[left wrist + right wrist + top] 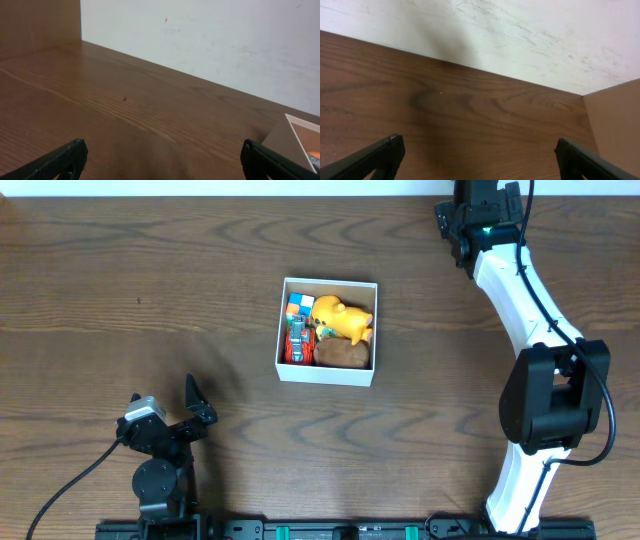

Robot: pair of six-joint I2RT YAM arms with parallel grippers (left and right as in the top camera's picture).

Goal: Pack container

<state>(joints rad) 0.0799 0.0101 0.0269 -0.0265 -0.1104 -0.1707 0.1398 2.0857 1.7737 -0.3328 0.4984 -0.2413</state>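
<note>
The container [283,370], a square white-walled cardboard box, sits at the table's middle. It holds a yellow toy [339,317], a brown plush [343,353], a red toy car [296,343] and a coloured cube [299,305]. Its corner shows at the right edge of the left wrist view [295,132]. My left gripper [170,408] is open and empty near the front left, far from the box; its fingers [160,160] frame bare wood. My right gripper [470,205] is open and empty at the far right back edge; its fingers [477,155] frame bare wood.
A white wall [520,35] rises behind the table's back edge. A tan side panel [615,125] stands at the right in the right wrist view. The right arm [530,310] stretches along the table's right side.
</note>
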